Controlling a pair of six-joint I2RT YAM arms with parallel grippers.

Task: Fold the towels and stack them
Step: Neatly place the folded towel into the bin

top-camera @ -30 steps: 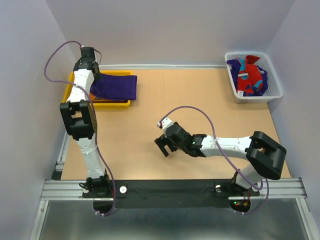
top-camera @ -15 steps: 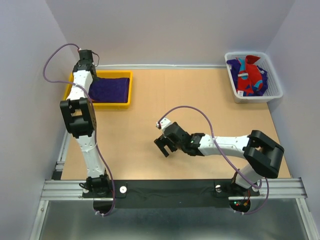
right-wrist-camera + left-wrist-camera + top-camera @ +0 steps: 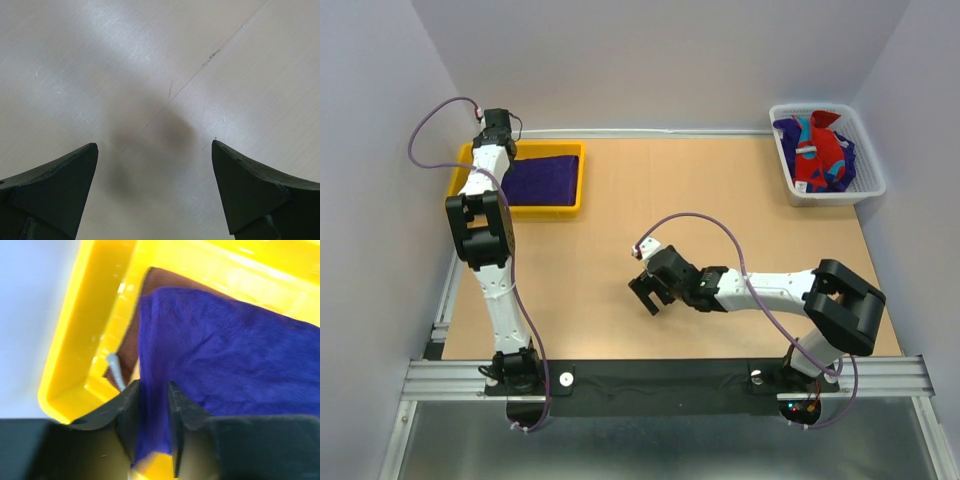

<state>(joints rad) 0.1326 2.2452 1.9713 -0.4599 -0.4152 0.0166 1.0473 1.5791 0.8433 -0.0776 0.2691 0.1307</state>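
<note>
A deep purple towel (image 3: 545, 177) lies folded in the yellow tray (image 3: 577, 172). In the left wrist view, the purple towel (image 3: 225, 355) covers a dark brown towel (image 3: 131, 342) showing at its edge. My left gripper (image 3: 498, 125) hangs over the tray's left end. In its own view the left gripper (image 3: 152, 387) has its jaws slightly parted, with a strip of the purple cloth still between them. Red, teal and purple towels (image 3: 817, 155) are heaped in the white basket (image 3: 871, 172). My right gripper (image 3: 645, 293) stands open over bare table (image 3: 155, 75), holding nothing.
The yellow tray (image 3: 75, 340) sits at the table's far left, close to the left wall. The white mesh basket is at the far right corner. My right arm lies low across the table's near right.
The purple towel, which overhung the tray's right edge a second ago, now lies inside the tray. My left gripper moved down and toward the near left and its jaws parted. The right arm barely moved.
</note>
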